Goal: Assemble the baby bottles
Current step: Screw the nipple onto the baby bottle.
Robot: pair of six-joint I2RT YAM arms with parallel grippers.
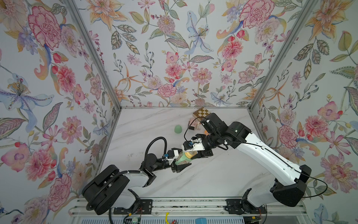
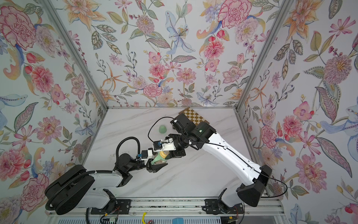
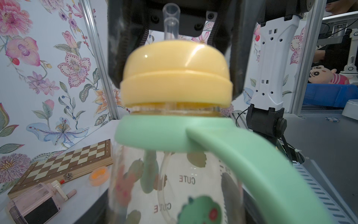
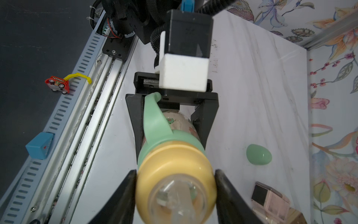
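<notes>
The clear printed baby bottle (image 3: 174,184) is held above the table's middle with its top toward the right arm. My left gripper (image 4: 171,143) is shut on its body, fingers (image 4: 135,124) on both sides. A mint-green two-handled collar (image 3: 174,133) sits at the neck, and the yellow nipple ring (image 4: 175,184) with its clear spout is on top. My right gripper (image 4: 175,186) is shut on that ring, both pads touching it. In both top views the grippers meet at the bottle (image 1: 183,159) (image 2: 159,159). The mint-green dome cap (image 1: 178,129) (image 2: 162,129) lies loose on the table behind.
A folded chessboard (image 1: 201,112) lies at the back wall. Beside it are a pink-and-black perfume bottle (image 3: 34,203) and a small orange lid (image 3: 98,175). Flowered walls close in three sides. The arm rail (image 4: 108,81) runs along the front edge.
</notes>
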